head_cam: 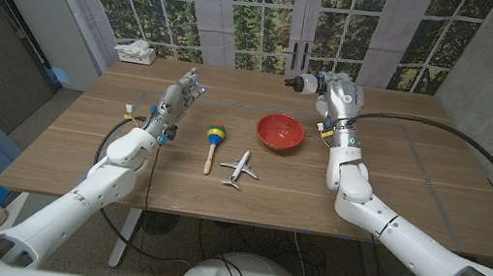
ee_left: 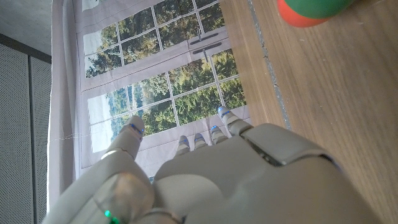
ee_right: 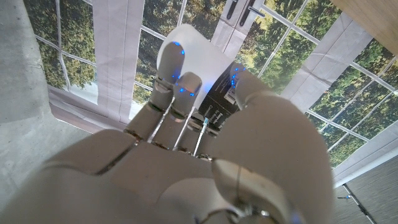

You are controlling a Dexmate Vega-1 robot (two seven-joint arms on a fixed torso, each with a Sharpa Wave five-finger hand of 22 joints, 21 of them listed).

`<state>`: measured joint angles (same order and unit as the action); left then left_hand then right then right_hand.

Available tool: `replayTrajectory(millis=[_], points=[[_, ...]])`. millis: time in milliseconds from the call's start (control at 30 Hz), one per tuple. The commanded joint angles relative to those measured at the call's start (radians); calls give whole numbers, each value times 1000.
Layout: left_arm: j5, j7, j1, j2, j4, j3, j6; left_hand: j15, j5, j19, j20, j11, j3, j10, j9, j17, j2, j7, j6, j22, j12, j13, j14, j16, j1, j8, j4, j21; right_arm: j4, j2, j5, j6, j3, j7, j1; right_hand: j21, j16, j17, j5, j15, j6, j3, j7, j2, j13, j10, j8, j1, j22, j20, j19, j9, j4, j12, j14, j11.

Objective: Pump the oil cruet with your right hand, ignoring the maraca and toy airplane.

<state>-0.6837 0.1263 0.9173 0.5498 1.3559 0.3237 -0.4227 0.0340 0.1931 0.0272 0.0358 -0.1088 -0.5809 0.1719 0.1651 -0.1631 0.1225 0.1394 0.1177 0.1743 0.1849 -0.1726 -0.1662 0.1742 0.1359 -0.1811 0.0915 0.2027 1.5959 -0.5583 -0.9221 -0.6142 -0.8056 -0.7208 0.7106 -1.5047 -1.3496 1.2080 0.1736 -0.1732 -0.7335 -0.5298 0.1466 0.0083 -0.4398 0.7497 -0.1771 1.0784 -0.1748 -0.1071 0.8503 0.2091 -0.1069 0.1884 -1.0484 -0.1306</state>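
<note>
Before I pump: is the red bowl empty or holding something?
Empty, as far as the head view shows: the red bowl has a bare red inside, with nothing lying in it.

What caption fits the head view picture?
Right hand holds the oil cruet above the table's far edge; maraca, toy airplane untouched.
</note>
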Motion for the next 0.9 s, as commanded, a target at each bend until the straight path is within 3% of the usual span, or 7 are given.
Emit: replayTrajectory(millis=[33,300,567,633,900], points=[[4,4,-11,0,-3,5,6,83,-2,3,43,6,-1,43,5,-2,35,10,3,3,3,-3,-69,1,3,-2,6,-6,27,23,95,5,35,-22,25,6,6,3,1,-44,17,0,-4,-5,-1,-12,2,-12,-2,-106,6,-1,-9,-2,-5,1],[6,2,-13,0,-2,6,8,84,-3,3,41,5,0,43,5,-2,34,10,3,3,3,-3,-70,1,4,-2,8,-6,49,33,152,9,55,-26,43,7,14,3,-1,-43,28,5,-8,-10,3,-18,-3,-26,-2,-104,10,-2,-7,0,-6,0],[7,1,-12,0,-1,5,6,84,-3,3,40,5,1,43,5,-2,34,11,3,3,2,-3,-69,1,4,-1,11,-6,125,26,229,9,92,6,82,10,23,3,-1,-43,20,7,-21,-11,7,-11,-13,-39,-1,-105,12,-2,-5,6,-7,4],[7,1,-13,0,-1,5,5,83,-3,3,40,5,1,43,5,-3,34,11,3,3,2,-3,-69,1,4,-1,11,-6,143,27,248,10,103,7,93,14,29,4,0,-44,-6,4,-15,-7,10,-4,-25,-40,-1,-106,13,-2,-7,10,-7,4],[5,10,-18,-3,-7,8,1,84,-3,3,39,6,2,40,5,-3,34,14,4,3,3,-3,-68,1,4,-1,13,-6,232,37,342,17,153,22,151,15,35,4,-1,-44,-3,3,-23,-5,13,-2,-24,-43,-1,-106,16,-3,-8,12,-8,6]])
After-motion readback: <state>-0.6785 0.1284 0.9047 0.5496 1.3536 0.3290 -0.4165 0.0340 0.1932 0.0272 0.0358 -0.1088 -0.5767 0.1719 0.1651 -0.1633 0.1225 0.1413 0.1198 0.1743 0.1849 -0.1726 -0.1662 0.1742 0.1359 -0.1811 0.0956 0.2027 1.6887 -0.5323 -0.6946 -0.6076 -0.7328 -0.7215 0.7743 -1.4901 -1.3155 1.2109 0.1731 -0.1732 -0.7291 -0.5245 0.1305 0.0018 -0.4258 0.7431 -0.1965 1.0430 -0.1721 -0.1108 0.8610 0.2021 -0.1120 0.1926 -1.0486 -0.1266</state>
